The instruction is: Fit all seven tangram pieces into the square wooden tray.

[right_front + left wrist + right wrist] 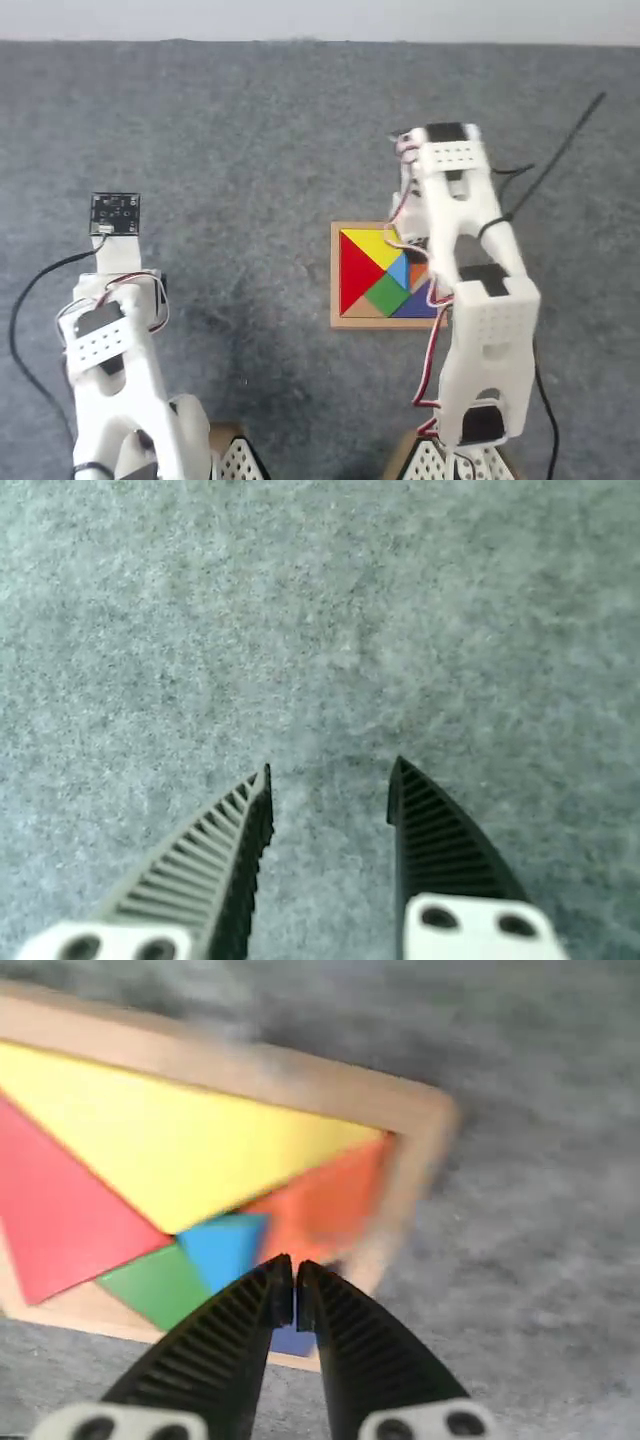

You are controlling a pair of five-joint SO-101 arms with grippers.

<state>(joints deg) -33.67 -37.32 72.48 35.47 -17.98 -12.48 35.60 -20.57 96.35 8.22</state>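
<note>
The square wooden tray (pixel 335 272) lies on the grey carpet right of centre. In it sit a yellow triangle (pixel 374 245), a red triangle (pixel 355 276), a green square (pixel 387 294), a light blue triangle (pixel 398 271), an orange piece (pixel 416 270) and a dark blue piece (pixel 414 306). The right arm (pixel 470 290) covers the tray's right side. My right gripper (pixel 293 1266) is shut with nothing in it, just above the light blue triangle (pixel 222 1245) and the orange piece (pixel 325 1210). My left gripper (pixel 330 775) is open over bare carpet, far to the left of the tray.
The left arm (pixel 105 345) stands at the lower left with a black camera board (pixel 115 213) at its far end. Cables (pixel 560 150) trail off the right arm toward the back right. Grey carpet (pixel 240 150) covers the table.
</note>
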